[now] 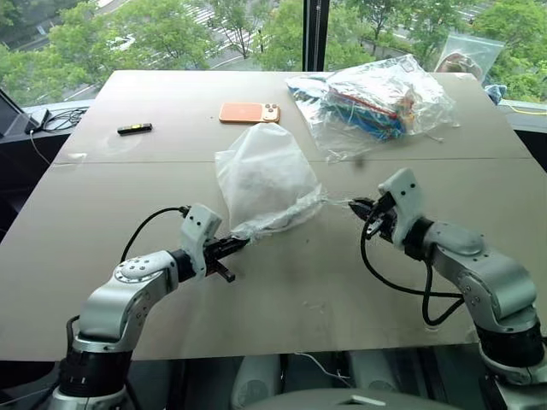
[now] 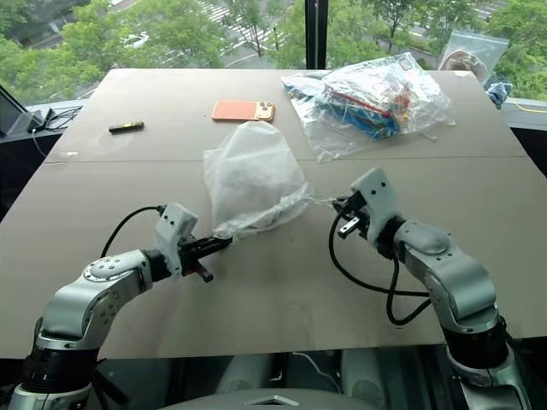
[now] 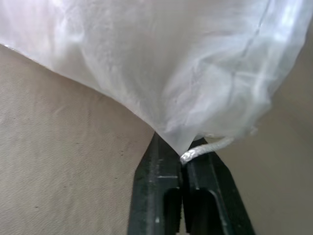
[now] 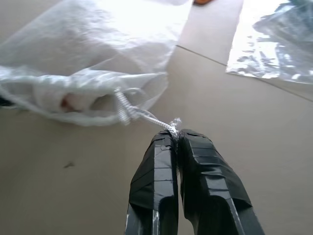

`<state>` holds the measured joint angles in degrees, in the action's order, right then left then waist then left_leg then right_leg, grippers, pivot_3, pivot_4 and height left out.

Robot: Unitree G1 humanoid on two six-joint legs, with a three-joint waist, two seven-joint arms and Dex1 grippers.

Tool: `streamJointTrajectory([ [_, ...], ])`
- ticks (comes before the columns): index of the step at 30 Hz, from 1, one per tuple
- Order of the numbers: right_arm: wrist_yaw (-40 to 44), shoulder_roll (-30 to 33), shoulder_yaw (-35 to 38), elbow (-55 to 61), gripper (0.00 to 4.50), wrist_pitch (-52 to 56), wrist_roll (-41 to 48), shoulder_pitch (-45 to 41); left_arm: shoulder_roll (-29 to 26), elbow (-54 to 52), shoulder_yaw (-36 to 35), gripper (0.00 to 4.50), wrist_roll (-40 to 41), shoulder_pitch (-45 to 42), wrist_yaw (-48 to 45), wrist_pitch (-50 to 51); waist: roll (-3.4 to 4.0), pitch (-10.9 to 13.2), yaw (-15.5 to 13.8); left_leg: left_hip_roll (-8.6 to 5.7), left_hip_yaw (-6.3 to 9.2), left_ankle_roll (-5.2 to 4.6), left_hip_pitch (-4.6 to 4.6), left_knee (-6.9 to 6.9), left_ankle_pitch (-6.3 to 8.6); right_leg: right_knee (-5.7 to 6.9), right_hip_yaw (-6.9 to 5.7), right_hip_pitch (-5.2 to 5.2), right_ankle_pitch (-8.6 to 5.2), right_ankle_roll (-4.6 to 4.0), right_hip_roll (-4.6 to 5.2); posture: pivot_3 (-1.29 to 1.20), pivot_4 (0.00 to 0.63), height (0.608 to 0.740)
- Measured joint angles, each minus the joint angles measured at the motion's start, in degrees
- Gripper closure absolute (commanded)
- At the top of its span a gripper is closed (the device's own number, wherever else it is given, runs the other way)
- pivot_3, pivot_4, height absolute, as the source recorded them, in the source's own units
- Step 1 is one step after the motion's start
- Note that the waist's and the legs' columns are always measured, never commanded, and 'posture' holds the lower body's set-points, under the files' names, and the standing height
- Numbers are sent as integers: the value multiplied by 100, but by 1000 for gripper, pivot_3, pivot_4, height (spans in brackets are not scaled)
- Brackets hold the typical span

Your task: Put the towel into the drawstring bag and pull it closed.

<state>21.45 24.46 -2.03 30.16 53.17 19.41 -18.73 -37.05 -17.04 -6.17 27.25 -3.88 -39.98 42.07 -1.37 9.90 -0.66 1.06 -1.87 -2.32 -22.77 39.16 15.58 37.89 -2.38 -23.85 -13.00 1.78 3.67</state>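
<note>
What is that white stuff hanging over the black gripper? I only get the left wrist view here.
Observer: That is the drawstring bag, lying on its side on the table; the left gripper is shut on its lower corner.
Operator: Is the other arm doing anything?
Observer: Yes. The right gripper is shut on the cord coming out of the bag's gathered mouth.
Operator: Is anything inside the bag?
Observer: The towel shows as a fluffy white lump through the thin wall near the mouth.
Operator: What else is on the table?
Observer: An orange phone, a small black stick and a clear bag of colourful items, all beyond the bag.
</note>
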Motion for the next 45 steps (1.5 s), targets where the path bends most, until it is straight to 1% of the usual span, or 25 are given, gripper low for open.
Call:
streamJointTrajectory([
  [4,-232,3,237,-508,4500,-322,-236,-438,-190,458,-257,4454,188,-563,-176,55,0,3,-4,6,3,0,-7,0,0,3,-10,-7,0,0,-10,0,150,740],
  [8,-410,112,478,-976,4500,-677,-449,-962,-602,711,-556,4454,378,-1358,-481,86,1,4,0,3,-8,0,-10,-2,0,-5,-9,-9,1,2,-10,0,150,740],
  [12,-453,510,528,-1345,4500,-1080,-794,-1270,-687,1216,-577,4454,383,-2232,-522,86,0,6,-9,-1,-11,-1,-19,-2,1,-14,-8,-12,0,5,-7,0,150,740],
  [14,-460,614,532,-1459,4500,-1225,-918,-1357,-708,1360,-580,4454,333,-2584,-446,64,-1,6,0,-1,-12,-1,-20,-9,1,-19,-7,-13,-1,6,-7,0,150,740],
  [17,-533,784,532,-1622,4500,-1449,-1164,-1400,-690,1682,-513,4454,106,-3109,-192,-148,-1,6,8,-1,-17,2,-22,-17,0,-18,-2,-22,-1,6,-6,0,150,740],
  [22,-722,967,535,-1706,4500,-1651,-1463,-1455,-569,2170,-445,4454,-291,-3418,267,-535,-2,6,45,0,-23,3,-23,-24,-1,-15,2,-29,0,7,-5,0,150,740],
  [25,-982,1180,561,-1671,4500,-1734,-1716,-1472,-415,2743,-444,4454,-818,-3712,1081,-1197,-2,7,39,0,-24,3,-23,-24,-1,-15,3,-30,0,7,-2,0,150,740],
  [29,-1250,1313,761,-1461,4500,-1713,-1946,-1393,-182,3011,-448,4454,-1165,-3834,1852,-1851,-2,7,25,-1,-30,18,-28,-25,-9,-20,7,-31,0,8,4,0,150,740],
  [33,-1446,1426,925,-1365,4500,-1699,-2140,-1276,-62,3045,-449,4454,-1253,-3889,2260,-2193,-3,7,2,-1,-30,20,-30,-25,-11,-22,6,-32,0,8,5,0,150,740],
  [35,-1598,1645,1177,-1398,4500,-1623,-2310,-1195,-83,3228,-587,4454,-1302,-3982,2526,-2284,-3,7,-1,-1,-31,20,-30,-25,-11,-21,4,-32,0,8,6,0,150,740],
  [38,-1589,1813,1326,-1214,4500,-1603,-2351,-1148,-95,3267,-614,4454,-1288,-4102,2528,-2383,-3,7,-1,-1,-32,21,-28,-27,-11,-20,1,-33,0,8,4,0,150,740],
  [40,-1437,1911,1579,-975,4500,-1575,-2284,-939,-104,3081,-613,4454,-1213,-4003,2352,-2369,-4,6,0,0,-36,21,-28,-30,-11,-24,3,-33,0,9,4,0,150,740],
  [42,-1081,1886,1934,-725,4500,-1452,-1966,-583,-144,2741,-623,4454,-1088,-3543,2008,-2329,-4,3,7,1,-50,22,-15,-39,-11,-28,14,-25,-3,13,6,0,150,740],
  [43,-715,1756,2179,-442,4500,-1292,-1563,-218,-126,2428,-623,4454,-989,-3118,1809,-2245,-6,-1,18,5,-53,22,-12,-46,-11,-34,18,-23,-3,14,6,0,150,740],
  [44,-360,1670,2246,-120,4500,-1199,-1203,253,-60,2193,-618,4454,-916,-2697,1670,-2181,-6,-1,29,8,-53,22,-7,-53,-11,-40,29,-19,-4,15,7,0,150,740],
  [45,28,1574,2136,203,4500,-1140,-854,759,29,2050,-589,4454,-898,-2279,1568,-2112,-6,0,45,10,-53,22,-7,-59,-11,-38,33,-23,-6,16,7,0,150,740],
])
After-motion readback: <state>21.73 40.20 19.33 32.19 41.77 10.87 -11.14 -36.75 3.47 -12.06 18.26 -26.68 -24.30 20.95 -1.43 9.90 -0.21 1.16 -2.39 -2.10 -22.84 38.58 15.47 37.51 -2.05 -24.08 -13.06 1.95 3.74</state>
